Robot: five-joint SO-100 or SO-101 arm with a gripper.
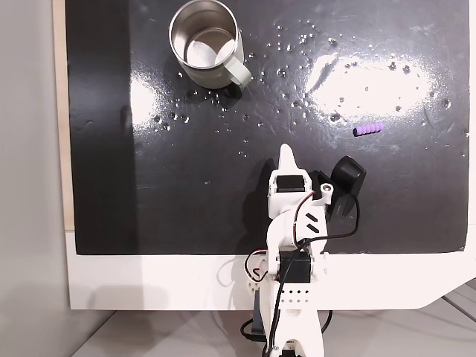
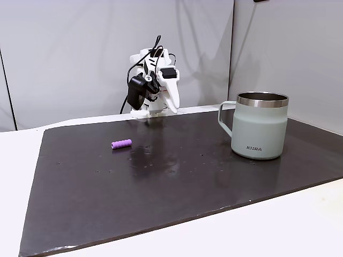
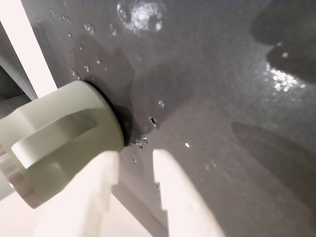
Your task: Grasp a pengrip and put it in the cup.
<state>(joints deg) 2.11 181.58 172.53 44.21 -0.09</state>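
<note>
So we've got the gripper (image 3: 136, 163) parked at the near edge of the mat, and in the wrist view its two white fingers (image 3: 170, 190) sit a little apart with a narrow gap between them. Nothing is pinched in there, just dark mat showing through. In a fixed view from above the gripper (image 1: 287, 158) points up the mat, tucked close to the arm's base (image 1: 286, 297), touching neither item as far as we can see.

The pengrip (image 1: 369, 129) lies flat on the black mat (image 1: 186, 186), off to the right of the gripper in that view and well apart from it. From the side it's the little purple tube (image 2: 121, 143) lying on its side.

The cup (image 1: 206, 43) stands upright at the mat's far left, handle (image 2: 225, 118) toward the arm, and we see it at the left edge of the wrist view (image 3: 59, 138).
</note>
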